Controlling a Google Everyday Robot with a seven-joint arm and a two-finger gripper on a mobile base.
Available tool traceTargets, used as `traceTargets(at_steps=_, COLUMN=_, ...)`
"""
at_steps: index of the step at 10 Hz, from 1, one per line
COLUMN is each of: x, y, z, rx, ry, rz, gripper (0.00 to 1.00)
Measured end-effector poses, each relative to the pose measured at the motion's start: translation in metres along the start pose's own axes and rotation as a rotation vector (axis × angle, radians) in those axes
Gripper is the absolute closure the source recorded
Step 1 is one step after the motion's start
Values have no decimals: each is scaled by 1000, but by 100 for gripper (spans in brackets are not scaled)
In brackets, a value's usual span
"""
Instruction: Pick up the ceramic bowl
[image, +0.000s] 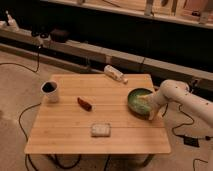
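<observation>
- The ceramic bowl (135, 99) sits on the worktop (65, 139) near its 3 o'clock edge, well apart from the white mug (50, 91) at the 9 o'clock side.
- The gripper (151, 106) is at the bowl's rim, at about 4 o'clock of the bowl. It appears to touch or overlap the rim.
- The bowl's centre lies toward 10 o'clock from the gripper.
- The arm (186, 98) reaches in from 3 o'clock, off the worktop's side.
- The bowl is round, so no axis matters; the near rim looks like the natural hold.
- The gripper is open, not yet gripping the rim.
</observation>
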Motion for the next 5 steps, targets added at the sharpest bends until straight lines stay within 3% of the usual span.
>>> traceTargets(at_steps=1, x=4, y=3, z=3, rx=-7, ry=7, rz=11, gripper=27)
traceTargets(at_steps=3, x=10, y=5, z=10, rx=-8, ry=6, rz=47, gripper=49)
traceTargets(at_steps=5, x=6, y=1, z=12, rx=14, ry=-35, rz=78, gripper=69)
